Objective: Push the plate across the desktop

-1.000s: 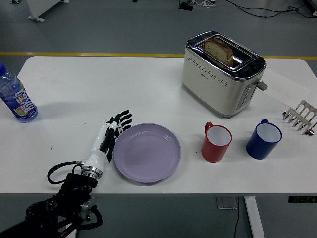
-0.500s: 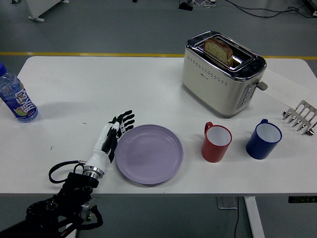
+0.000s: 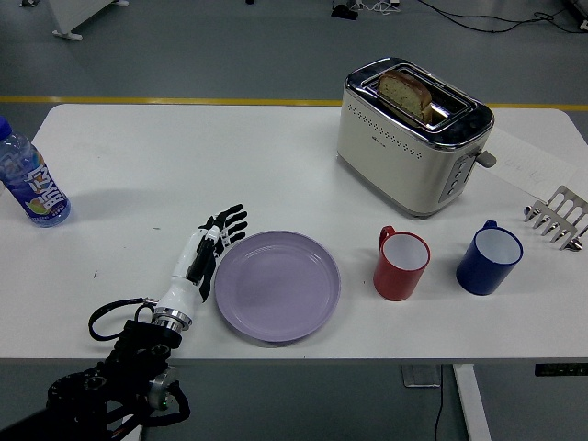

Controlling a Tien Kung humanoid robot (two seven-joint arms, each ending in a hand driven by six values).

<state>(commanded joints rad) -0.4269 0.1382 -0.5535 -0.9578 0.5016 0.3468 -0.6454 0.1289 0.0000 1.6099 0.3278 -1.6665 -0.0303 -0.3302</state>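
Observation:
A lilac plate (image 3: 277, 286) lies flat on the white table (image 3: 184, 165), near the front edge, left of centre. My left hand (image 3: 209, 243) rests on the table just left of the plate, white-backed with black fingers spread open. Its edge is at or very near the plate's left rim; I cannot tell if it touches. It holds nothing. The right arm is out of view.
A red mug (image 3: 401, 265) stands close to the plate's right, a blue mug (image 3: 488, 258) beyond it. A toaster (image 3: 411, 136) with bread stands at the back right. A water bottle (image 3: 28, 178) is at the far left, a metal rack (image 3: 558, 216) at the right edge.
The plate has slid a few pixels to the right, toward the red mug. My left hand moved right with it, then eased back slightly.

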